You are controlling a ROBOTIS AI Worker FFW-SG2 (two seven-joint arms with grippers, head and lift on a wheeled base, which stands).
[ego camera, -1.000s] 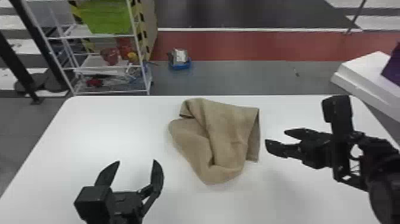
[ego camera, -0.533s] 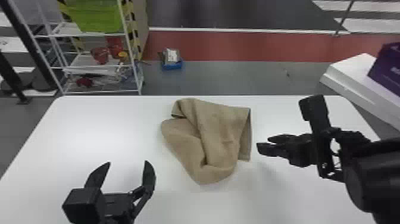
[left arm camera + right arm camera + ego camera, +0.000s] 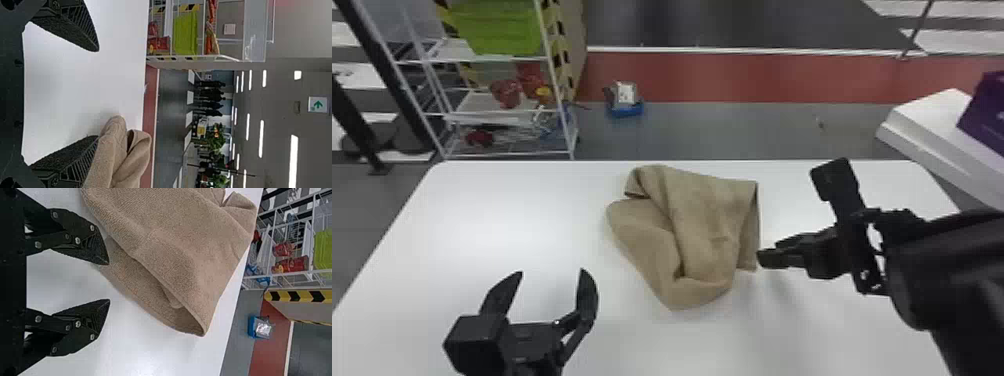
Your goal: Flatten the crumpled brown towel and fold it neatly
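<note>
- Stretching beneath both grippers is a white table [image 3: 482, 215] with rounded far corners.
- Lying on it, crumpled and partly folded over itself, the brown towel [image 3: 682, 225] is ahead and to the right of the left gripper [image 3: 552, 272], and just left of the right gripper [image 3: 768, 252].
- The left gripper has its two fingers spread wide, with nothing between them.
- In the right wrist view, the right gripper [image 3: 109, 282] stands only partly open and empty, its fingertips beside the towel's open edge; whether one touches the cloth I cannot tell.
- Well beyond the left gripper, past the table's far edge, stands a white wire rack [image 3: 507, 154] with a green bin [image 3: 497, 25] and red containers [image 3: 506, 93].
- Farther out, between the two grippers' lines, a blue-based object [image 3: 626, 112] sits on grey floor near a red band [image 3: 732, 75].
- Beyond the right gripper, off to its right, are a white ledge [image 3: 922, 120] and a purple box [image 3: 987, 110].
- Compared with the earlier frames, the right gripper has come closer to the towel's near right corner; the left gripper and the cloth's folds look much the same.
</note>
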